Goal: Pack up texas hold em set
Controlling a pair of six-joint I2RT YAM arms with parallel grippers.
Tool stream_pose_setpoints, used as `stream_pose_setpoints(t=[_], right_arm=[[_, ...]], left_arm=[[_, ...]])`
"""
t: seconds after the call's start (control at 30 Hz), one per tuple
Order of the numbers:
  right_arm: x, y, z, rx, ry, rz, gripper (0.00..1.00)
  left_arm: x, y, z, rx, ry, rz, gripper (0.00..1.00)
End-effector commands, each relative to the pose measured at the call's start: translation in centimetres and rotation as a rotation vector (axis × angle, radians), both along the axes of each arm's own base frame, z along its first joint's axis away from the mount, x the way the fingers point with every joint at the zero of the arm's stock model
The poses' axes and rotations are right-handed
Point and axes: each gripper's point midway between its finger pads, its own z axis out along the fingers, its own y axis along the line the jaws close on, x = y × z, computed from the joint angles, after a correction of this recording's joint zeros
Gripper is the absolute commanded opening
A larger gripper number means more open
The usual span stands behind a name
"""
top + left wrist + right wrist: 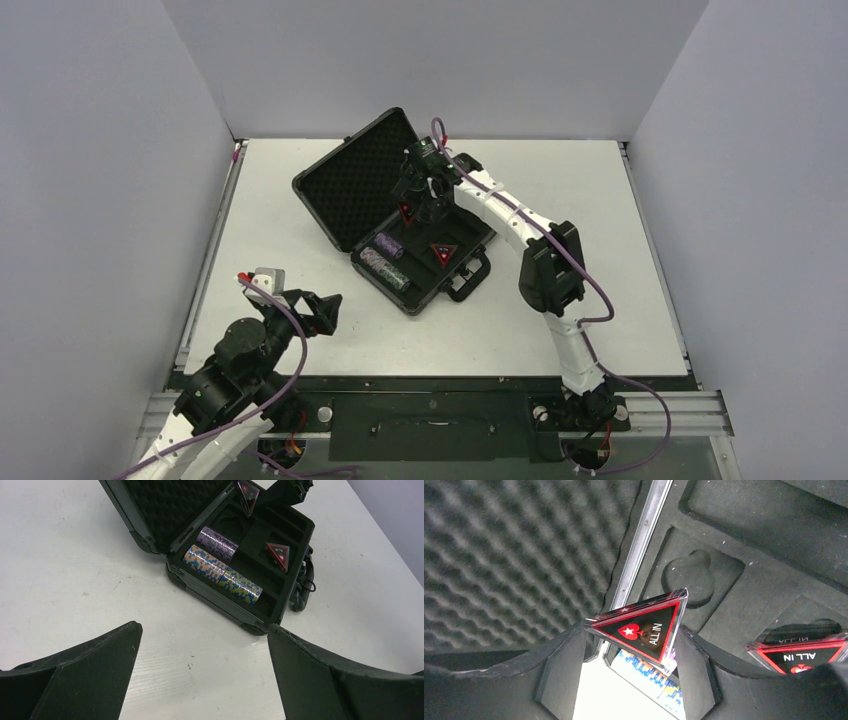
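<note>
Evidently the step in hand is the stowing of the second token, which is judged to be the last loose piece. A black hard briefcase (350, 185) with a handle and an egg-crate foam lid is seen lying open on the white tabletop (600, 250). In the foam-lined base of the briefcase, three cylindrical chip stacks are laid on their sides: a purple stack (218, 543) nearer the hinge, and an orange-and-blue stack (205, 565) and a blue-and-green stack (240, 586) end to end along the front wall. One red-and-black triangular "ALL IN" token (278, 555) is already seated in a compartment on the handle side of the briefcase.

The other red-and-black triangular token (641, 630) is pinched edgewise between the fingers of the right gripper (629, 650), which is held over the base of the briefcase, close to the hinge. Just beyond the token, an unfilled square compartment with a rounded recess (689, 577) is visible.

The left gripper (202, 635) is held with its jaws spread wide and nothing between them, well apart from the front corner of the briefcase.

For the next move, the held token would need to be lowered flat into the free compartment and released; afterwards the lid would have to be swung down and shut.
</note>
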Motion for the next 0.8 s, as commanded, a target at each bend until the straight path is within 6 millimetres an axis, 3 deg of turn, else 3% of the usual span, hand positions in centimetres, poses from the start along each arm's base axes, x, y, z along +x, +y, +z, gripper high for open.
stream_pose_setpoints(t=[0.0,0.23,0.53,0.77], right_arm=[[1.8,0.8,0.7,0.062,-0.023,-0.017,0.0],[2.1,0.2,-2.0,0.036,0.036,-0.046,0.0],[2.0,0.4,-3.8,0.036,0.077,-0.052,0.0],[0.3,-1.4,-5.6,-0.026,0.146,-0.094,0.0]], left_arm=[[0.5,-0.1,0.4,-0.022,-0.014,0.021,0.96],[0.7,0.2,0.1,-0.016,-0.017,0.038,0.96],[0.8,0.2,-0.1,-0.011,-0.013,0.043,0.96],[0.8,0.3,-0.1,-0.01,-0.012,0.053,0.96]])
